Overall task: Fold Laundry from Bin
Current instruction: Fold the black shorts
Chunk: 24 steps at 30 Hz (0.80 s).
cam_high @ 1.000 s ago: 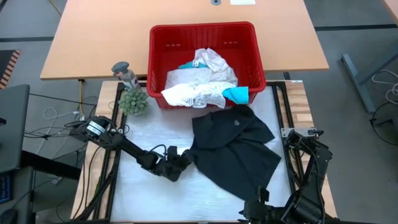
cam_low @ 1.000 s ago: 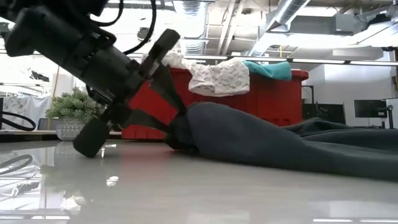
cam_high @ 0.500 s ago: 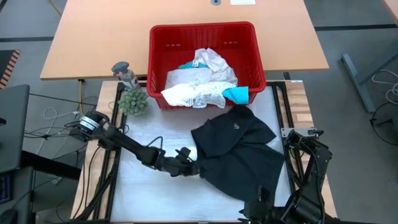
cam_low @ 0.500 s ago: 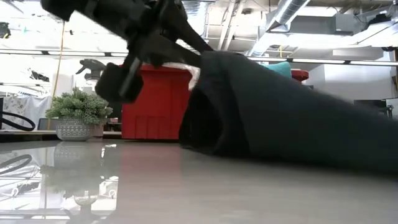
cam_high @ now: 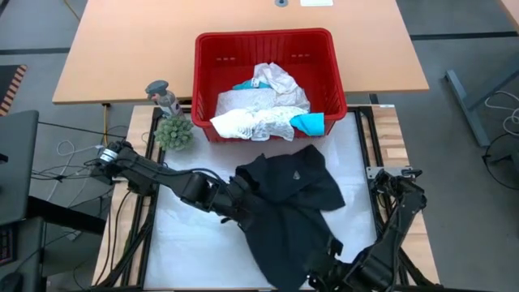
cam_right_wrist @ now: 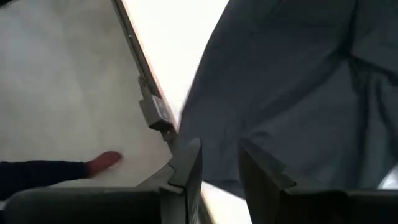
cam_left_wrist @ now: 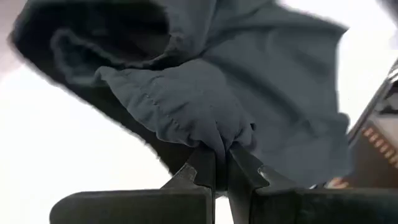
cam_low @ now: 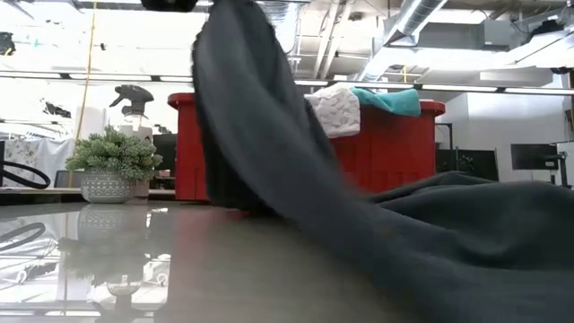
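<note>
On the left, the left claw (cam_left_wrist: 216,163) is clamped on a bunched hem of the black garment (cam_high: 288,203), raising it off the white surface (cam_high: 182,251). This looks like the spreading step before the first fold; next the lifted edge needs drawing out flat. The cloth is soft, matte and stitched, draping in heavy folds. Behind stands the red slotted bin (cam_high: 207,49) holding lacy white (cam_high: 255,122) and teal laundry. On the right, the right claw (cam_right_wrist: 217,163) sits at the near edge, fingers apart, holding nothing.
</note>
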Available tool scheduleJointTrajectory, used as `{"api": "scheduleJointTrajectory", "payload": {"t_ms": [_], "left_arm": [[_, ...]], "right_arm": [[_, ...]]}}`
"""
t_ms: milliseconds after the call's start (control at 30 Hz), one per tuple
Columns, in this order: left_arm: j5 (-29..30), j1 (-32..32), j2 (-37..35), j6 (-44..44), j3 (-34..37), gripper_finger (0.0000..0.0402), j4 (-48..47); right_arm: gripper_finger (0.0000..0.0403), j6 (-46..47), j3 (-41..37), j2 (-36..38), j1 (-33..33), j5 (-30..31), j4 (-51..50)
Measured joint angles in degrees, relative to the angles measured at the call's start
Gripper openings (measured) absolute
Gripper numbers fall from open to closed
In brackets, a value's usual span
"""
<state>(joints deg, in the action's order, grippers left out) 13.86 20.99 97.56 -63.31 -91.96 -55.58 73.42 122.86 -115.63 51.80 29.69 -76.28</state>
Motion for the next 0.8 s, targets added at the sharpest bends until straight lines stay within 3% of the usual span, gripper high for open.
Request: {"api": "scheduleJointTrajectory", "payload": {"t_ms": [200, 367, 467, 667, 800], "left_arm": [[-2.95, 1.27, 0.09, -0.38, 9.12, 0.0006, 6.48], [-7.87, 2.94, 0.11, -3.25, 19.5, 0.0033, 18.52], [-10.34, 3.54, 0.11, -5.6, 22.89, 0.0055, 20.31], [-15.41, 4.02, 0.04, -7.74, 23.31, 0.0086, 20.01], [-20.43, 4.13, 0.02, -4.55, 21.49, 0.009, 19.31]], "right_arm": [[0.0127, -1.84, -5.04, 0.04, -1.34, -0.09, 4.83], [0.012, -7.15, -12.42, 0.04, -3.52, -2.51, 16.09], [0.0114, -10.8, -17.33, 0.04, -4.84, -4.48, 24.47], [0.0095, -14.42, -29.54, 0.07, -7.08, -11.18, 42.25], [0.0078, -9.42, -37.26, 0.07, -7.27, -12.5, 48.57]]}}
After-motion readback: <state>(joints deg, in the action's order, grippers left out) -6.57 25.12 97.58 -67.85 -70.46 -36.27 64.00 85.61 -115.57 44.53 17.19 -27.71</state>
